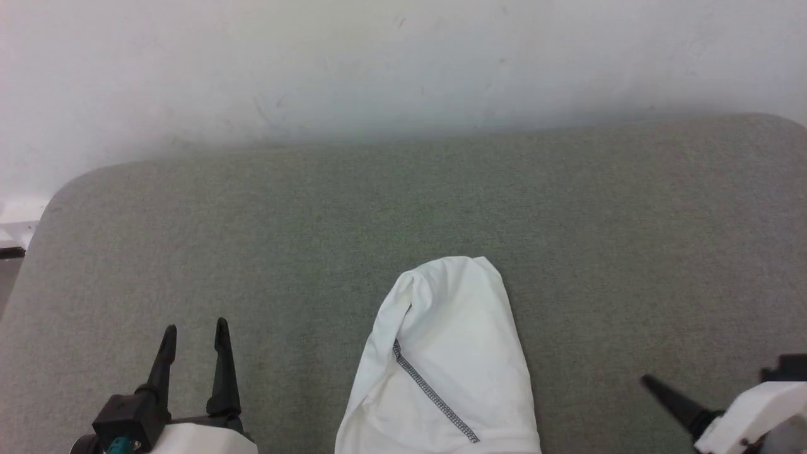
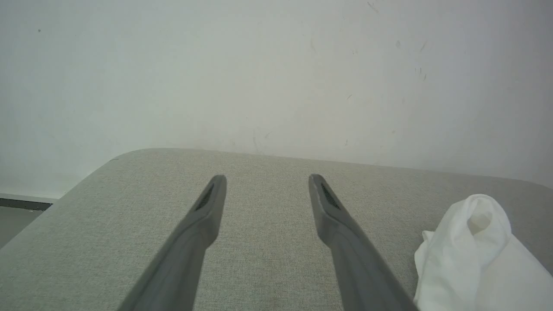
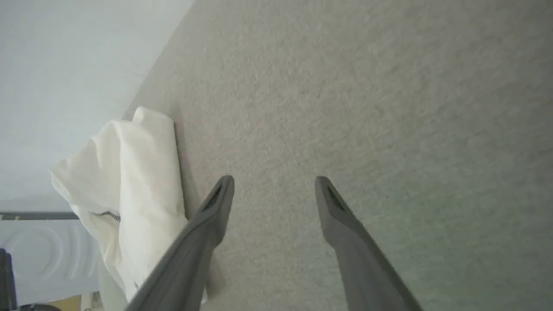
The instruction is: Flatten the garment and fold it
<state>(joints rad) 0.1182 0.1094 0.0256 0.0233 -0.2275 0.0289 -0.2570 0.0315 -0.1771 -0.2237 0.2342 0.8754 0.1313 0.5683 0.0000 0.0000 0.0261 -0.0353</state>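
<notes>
The left gripper (image 1: 195,326) hovers over the desk with its two dark fingers apart, holding nothing. The right gripper (image 3: 274,181) is likewise spread and empty. Between the two, touching neither, one bunched thin white shirt (image 1: 454,328) with one speckled grey-black seam (image 1: 432,393) lies at the near edge of the single grey-green, fabric-covered, round-cornered desk (image 1: 284,208). Behind it is a plain, scuffed white wall (image 1: 378,63).

White garment (image 1: 454,353) speckled grey-black seam, grey-green table (image 1: 252,239)
</notes>
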